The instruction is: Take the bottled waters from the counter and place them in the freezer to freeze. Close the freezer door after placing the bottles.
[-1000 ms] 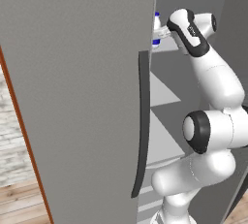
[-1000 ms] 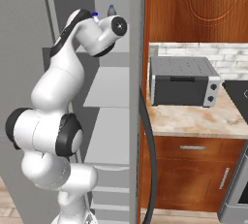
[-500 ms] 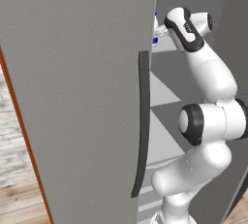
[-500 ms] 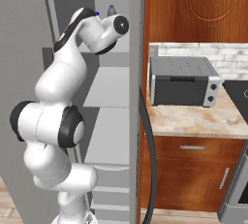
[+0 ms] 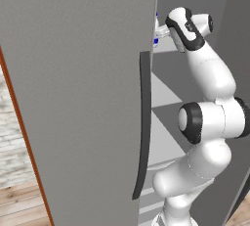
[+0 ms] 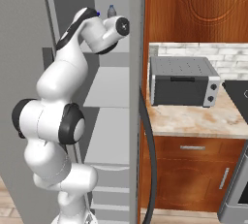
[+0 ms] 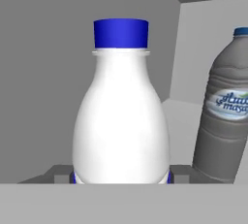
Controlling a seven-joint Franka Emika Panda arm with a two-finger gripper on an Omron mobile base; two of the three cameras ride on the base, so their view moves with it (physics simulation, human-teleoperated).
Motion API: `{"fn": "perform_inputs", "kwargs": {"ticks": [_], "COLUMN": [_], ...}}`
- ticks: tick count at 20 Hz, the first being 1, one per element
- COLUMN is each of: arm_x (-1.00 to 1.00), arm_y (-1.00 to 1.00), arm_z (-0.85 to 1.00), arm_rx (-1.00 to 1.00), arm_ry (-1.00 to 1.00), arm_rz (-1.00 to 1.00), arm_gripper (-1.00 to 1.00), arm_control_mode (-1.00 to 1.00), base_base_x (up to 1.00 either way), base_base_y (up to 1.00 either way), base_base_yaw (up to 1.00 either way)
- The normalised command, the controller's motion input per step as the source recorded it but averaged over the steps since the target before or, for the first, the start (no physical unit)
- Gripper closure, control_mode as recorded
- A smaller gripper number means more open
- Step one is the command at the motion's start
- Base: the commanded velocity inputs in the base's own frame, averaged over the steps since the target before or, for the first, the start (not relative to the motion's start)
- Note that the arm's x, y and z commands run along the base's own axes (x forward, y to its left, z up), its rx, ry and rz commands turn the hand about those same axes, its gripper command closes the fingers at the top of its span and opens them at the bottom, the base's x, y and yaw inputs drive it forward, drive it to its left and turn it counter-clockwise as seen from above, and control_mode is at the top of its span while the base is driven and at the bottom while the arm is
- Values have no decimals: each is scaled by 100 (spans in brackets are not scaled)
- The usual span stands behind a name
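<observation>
My gripper (image 7: 121, 173) is shut on the white bottled water (image 7: 121, 116) with a blue cap; grey fingertips (image 7: 60, 173) flank its base. The grey translucent bottled water (image 7: 225, 116) stands upright just right of it on the freezer's top shelf. From the left base view the white bottle (image 5: 156, 30) peeks past the door edge at my gripper (image 5: 162, 32). The right base view shows the grey bottle (image 6: 111, 10) behind my hand. The freezer door (image 5: 73, 98) stands wide open, its dark handle (image 5: 143, 122) toward me. The counter (image 6: 193, 121) lies right of the freezer.
A grey toaster oven (image 6: 181, 82) sits on the counter against the tiled wall. The fridge's other door (image 6: 137, 72) and its dark handle (image 6: 147, 145) stand close on my arm's right. Pale shelves (image 6: 111, 87) step down below my hand. Wooden cabinets (image 6: 193, 179) are under the counter.
My arm has lifted a little, elbow higher, with the hand and white bottle edging slightly deeper over the top shelf. The grip has stayed the same.
</observation>
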Motion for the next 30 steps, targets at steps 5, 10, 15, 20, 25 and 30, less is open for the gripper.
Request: {"fn": "perform_inputs", "kwargs": {"ticks": [5, 10, 15, 20, 25, 30], "arm_x": [1, 0, 3, 16, 6, 0], "arm_y": [0, 0, 0, 0, 0, 0], "arm_z": [-17, -11, -10, -19, -27, -2], "arm_rx": [0, 0, 0, 0, 0, 0], "arm_ry": [-1, 0, 0, 0, -1, 0], "arm_rz": [1, 0, 0, 0, 0, 0], "arm_gripper": [100, 100, 100, 100, 100, 100], "arm_control_mode": [-100, -100, -100, -100, -100, -100], "base_base_x": [0, 0, 0, 0, 0, 0], "base_base_y": [0, 0, 0, 0, 0, 0], "base_base_yaw": [0, 0, 0, 0, 0, 0]}}
